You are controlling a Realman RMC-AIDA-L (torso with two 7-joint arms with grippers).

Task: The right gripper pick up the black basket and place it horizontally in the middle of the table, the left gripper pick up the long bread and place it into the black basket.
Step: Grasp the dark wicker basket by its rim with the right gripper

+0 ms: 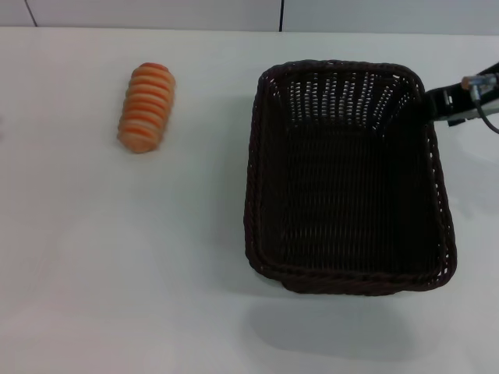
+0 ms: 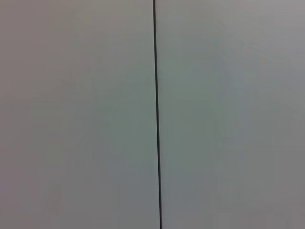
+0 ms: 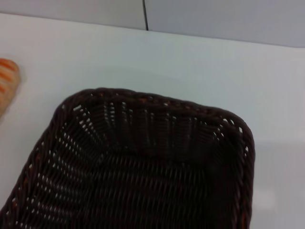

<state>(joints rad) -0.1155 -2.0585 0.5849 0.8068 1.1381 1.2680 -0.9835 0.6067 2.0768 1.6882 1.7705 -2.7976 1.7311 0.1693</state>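
Observation:
The black basket [image 1: 251,195] is on the right half of the table [image 1: 117,257], its long side running away from me. A soft shadow lies on the table in front of its near edge, so it seems to hang a little above the surface. My right gripper [image 1: 433,103] reaches in from the right edge and meets the rim at the basket's far right corner. The right wrist view looks down into the basket [image 3: 143,98]. The long bread [image 1: 146,107] lies at the far left of the table, apart from the basket, and its end [image 3: 7,81] shows in that wrist view. The left gripper is out of view.
A grey wall with a dark vertical seam [image 1: 281,14] stands behind the table's far edge. The left wrist view shows only that wall and a seam [image 2: 156,114]. White tabletop stretches between bread and basket and along the front.

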